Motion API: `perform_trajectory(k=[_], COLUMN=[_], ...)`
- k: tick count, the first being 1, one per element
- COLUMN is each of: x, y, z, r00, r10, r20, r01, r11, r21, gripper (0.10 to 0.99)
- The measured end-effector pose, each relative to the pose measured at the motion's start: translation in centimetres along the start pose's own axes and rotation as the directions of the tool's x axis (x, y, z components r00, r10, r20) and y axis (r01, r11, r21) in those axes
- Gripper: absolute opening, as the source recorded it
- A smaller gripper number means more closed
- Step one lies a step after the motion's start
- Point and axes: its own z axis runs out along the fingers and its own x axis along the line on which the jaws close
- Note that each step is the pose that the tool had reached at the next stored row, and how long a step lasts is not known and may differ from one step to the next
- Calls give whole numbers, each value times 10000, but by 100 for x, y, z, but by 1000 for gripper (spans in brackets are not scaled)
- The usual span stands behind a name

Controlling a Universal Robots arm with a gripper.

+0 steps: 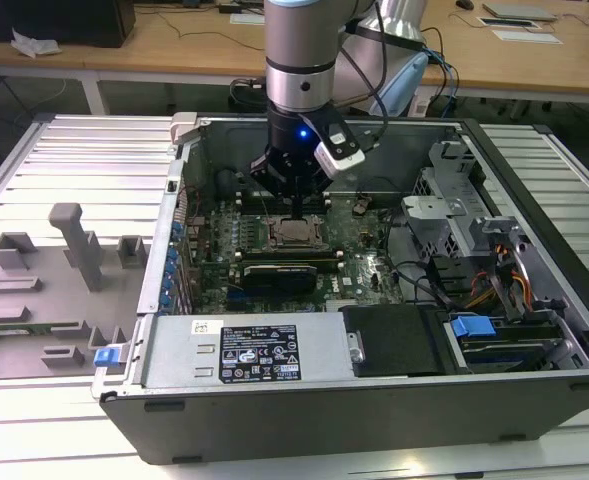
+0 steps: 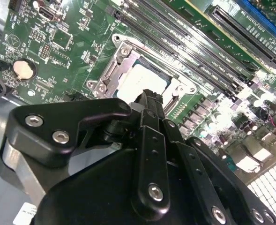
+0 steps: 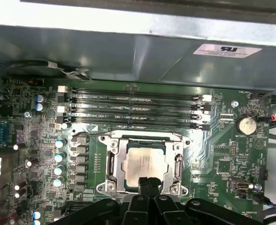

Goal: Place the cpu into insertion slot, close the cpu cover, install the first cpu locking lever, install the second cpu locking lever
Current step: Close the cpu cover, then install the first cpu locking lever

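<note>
The cpu, a pale silvery square, lies flat in the insertion slot on the green board. Around it lies the cpu cover, a silver frame, flat over the chip's edges, which also shows in the second wrist view. My gripper hangs just above the socket's edge, its black fingers pressed together with nothing between them. In the exterior view the gripper stands straight over the cpu inside the open computer case.
Long black memory slots run beside the socket. A coin battery sits on the board. The case holds a power supply, a drive cage and cables. Grey fixtures lie at the exterior view's left.
</note>
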Motion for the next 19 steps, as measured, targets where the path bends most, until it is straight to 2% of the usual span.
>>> perform_trajectory(k=[14, 17, 19], x=[-5, -8, -10], y=[0, 1, 0], z=[-1, -42, -106], r00=[10000, 10000, 10000], r10=[0, -2, 0], r20=[-2, -3, -2], r01=[0, 2, 0], r11=[10000, 10000, 10000], r21=[2, 8, 8], gripper=[106, 106, 106])
